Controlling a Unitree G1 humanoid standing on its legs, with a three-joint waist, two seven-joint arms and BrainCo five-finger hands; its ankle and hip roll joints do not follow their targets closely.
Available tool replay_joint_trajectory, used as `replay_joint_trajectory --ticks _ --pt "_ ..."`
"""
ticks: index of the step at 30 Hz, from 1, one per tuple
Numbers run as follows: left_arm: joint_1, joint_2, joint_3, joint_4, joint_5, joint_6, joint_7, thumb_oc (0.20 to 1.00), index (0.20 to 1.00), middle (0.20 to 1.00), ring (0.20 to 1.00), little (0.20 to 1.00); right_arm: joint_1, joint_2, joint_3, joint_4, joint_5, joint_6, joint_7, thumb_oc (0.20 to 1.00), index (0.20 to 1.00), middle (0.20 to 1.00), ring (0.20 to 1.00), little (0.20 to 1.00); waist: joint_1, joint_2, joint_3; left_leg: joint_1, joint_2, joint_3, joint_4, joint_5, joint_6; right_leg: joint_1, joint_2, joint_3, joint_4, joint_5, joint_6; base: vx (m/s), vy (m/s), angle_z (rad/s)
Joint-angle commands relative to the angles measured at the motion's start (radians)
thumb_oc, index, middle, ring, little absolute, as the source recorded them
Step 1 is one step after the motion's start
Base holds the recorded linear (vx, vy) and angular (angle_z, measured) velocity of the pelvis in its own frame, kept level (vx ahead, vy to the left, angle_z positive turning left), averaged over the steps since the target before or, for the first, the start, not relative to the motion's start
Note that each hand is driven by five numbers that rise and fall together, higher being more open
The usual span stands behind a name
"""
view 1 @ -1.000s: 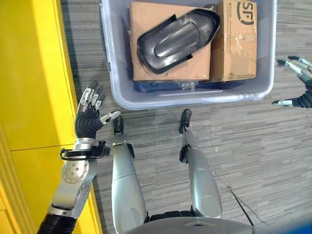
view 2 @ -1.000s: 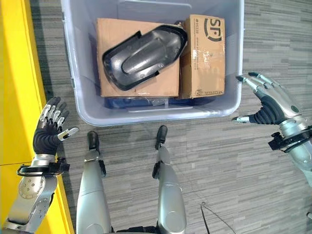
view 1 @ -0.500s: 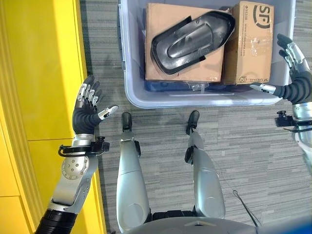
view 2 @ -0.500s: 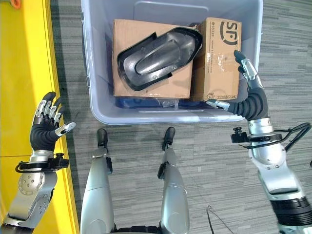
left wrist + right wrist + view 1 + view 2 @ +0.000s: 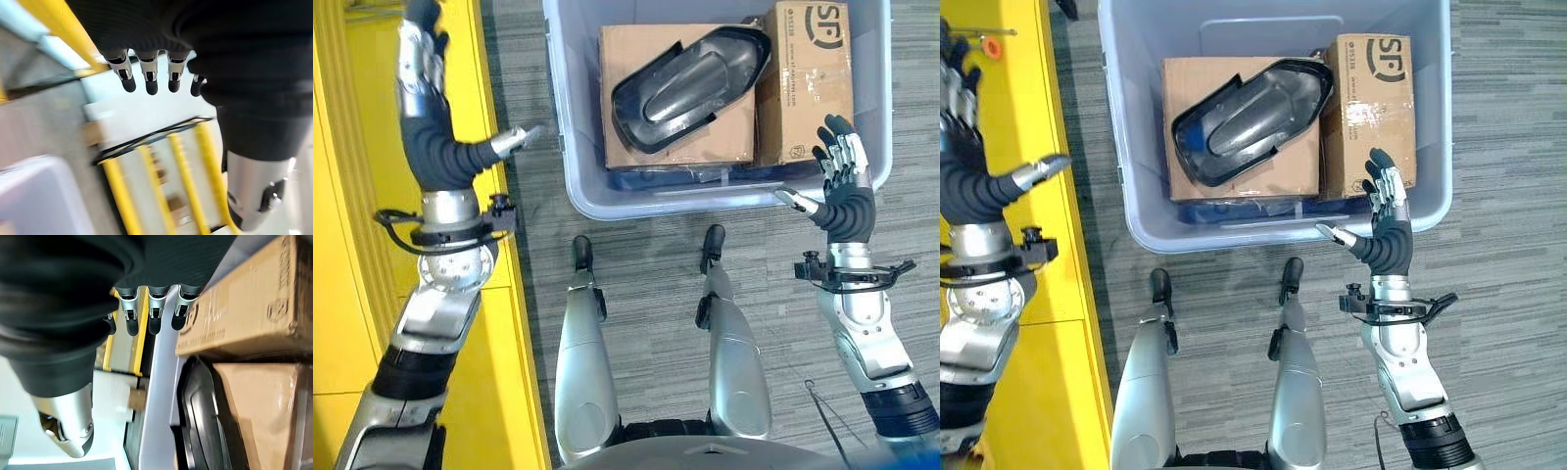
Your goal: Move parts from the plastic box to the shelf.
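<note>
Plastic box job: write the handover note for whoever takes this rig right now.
Left hand: open, empty, raised over the yellow shelf at the robot's left.
Right hand: open, empty, fingers straight, at the near right corner of the pale blue-grey plastic box on the floor.
In the box: a glossy black moulded plastic shell lying on a wide brown cardboard carton, and a narrower brown cardboard carton beside it on the right.
Done: nothing lifted out, as far as visible.
Left: grasp the parts and carry them to the shelf.
</note>
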Motion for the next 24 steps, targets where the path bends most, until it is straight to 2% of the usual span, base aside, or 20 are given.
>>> replay_joint_trajectory --ticks 1,2,10,13,16,18,24 --pt "-0.027 0.031 0.015 -0.012 0.142 -0.015 0.074 1.000 1.000 1.000 1.000 1.000 -0.031 -0.013 -0.053 -0.028 -0.019 -0.079 -0.026 1.000 1.000 1.000 1.000 1.000 -0.030 0.029 0.003 0.089 -0.038 0.062 -0.159 0.070 0.046 0.080 -0.068 0.013 0.157 -0.188 0.055 -0.01 -0.029 -0.20" --pt "-0.143 0.049 -0.038 0.026 0.228 0.015 0.105 1.000 1.000 1.000 1.000 1.000 -0.032 -0.012 -0.040 -0.020 -0.020 -0.088 -0.033 1.000 1.000 1.000 1.000 1.000 -0.053 0.035 0.003 0.094 -0.035 0.074 -0.155 0.068 0.044 0.073 -0.069 0.030 0.159 -0.188 0.055 -0.01 -0.022 -0.12" --pt "-0.409 0.048 -0.190 0.176 0.290 0.060 0.113 1.000 1.000 1.000 1.000 1.000 -0.024 -0.006 -0.013 -0.001 -0.010 -0.092 -0.039 1.000 1.000 1.000 1.000 1.000 -0.099 0.059 0.003 0.096 -0.033 0.105 -0.151 0.067 0.040 0.042 -0.067 0.065 0.160 -0.182 0.055 -0.01 -0.002 -0.14" --pt "-0.520 0.039 -0.262 0.291 0.317 0.092 0.118 1.000 1.000 1.000 1.000 1.000 -0.014 -0.004 -0.004 0.004 0.003 -0.098 -0.038 1.000 1.000 1.000 1.000 1.000 -0.123 0.065 0.003 0.095 -0.029 0.116 -0.152 0.069 0.036 0.025 -0.063 0.082 0.157 -0.178 0.056 -0.01 -0.014 -0.09" --pt "-0.564 0.013 -0.291 0.358 0.283 0.090 0.121 1.000 1.000 1.000 1.000 1.000 -0.008 -0.001 -0.003 0.008 0.010 -0.099 -0.042 1.000 1.000 1.000 1.000 1.000 -0.133 0.068 0.003 0.093 -0.028 0.125 -0.152 0.071 0.035 0.011 -0.060 0.091 0.162 -0.178 0.055 0.00 -0.002 -0.14" --pt "-0.616 0.016 -0.316 0.477 0.278 0.124 0.135 1.000 1.000 1.000 1.000 1.000 0.011 0.008 -0.004 0.017 0.022 -0.107 -0.048 1.000 1.000 1.000 1.000 1.000 -0.154 0.067 0.003 0.084 -0.019 0.140 -0.142 0.067 0.033 -0.018 -0.051 0.104 0.169 -0.176 0.053 0.00 -0.031 -0.10" --pt "-0.608 0.013 -0.303 0.659 0.242 0.154 0.154 1.000 1.000 1.000 1.000 1.000 0.032 0.017 -0.004 0.019 0.030 -0.120 -0.064 1.000 1.000 1.000 1.000 1.000 -0.179 0.053 0.003 0.057 -0.006 0.165 -0.122 0.060 0.029 -0.068 -0.033 0.128 0.184 -0.176 0.048 0.01 -0.018 -0.11"
